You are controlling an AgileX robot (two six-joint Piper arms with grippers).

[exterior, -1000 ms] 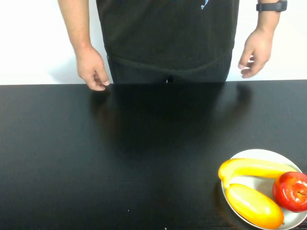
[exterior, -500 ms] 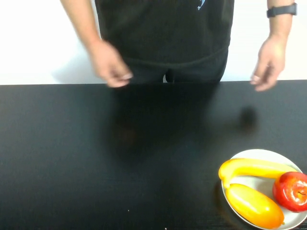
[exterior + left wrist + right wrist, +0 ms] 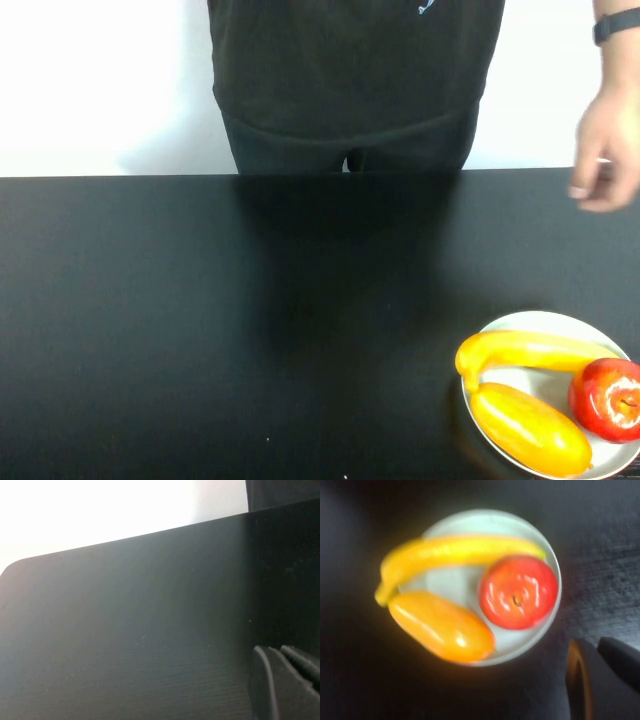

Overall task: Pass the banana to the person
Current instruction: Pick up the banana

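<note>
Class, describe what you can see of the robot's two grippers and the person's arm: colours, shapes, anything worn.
The left gripper shows only as dark grey, rounded, matte finger parts above the black table. The right gripper looks black with an orange-brown curved edge, beside the white plate. The person's bare hand has a dark wristwatch above it.

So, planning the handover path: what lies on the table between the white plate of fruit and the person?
Bare black table, high view, between white plate and person. Grippers unseen there.
</note>
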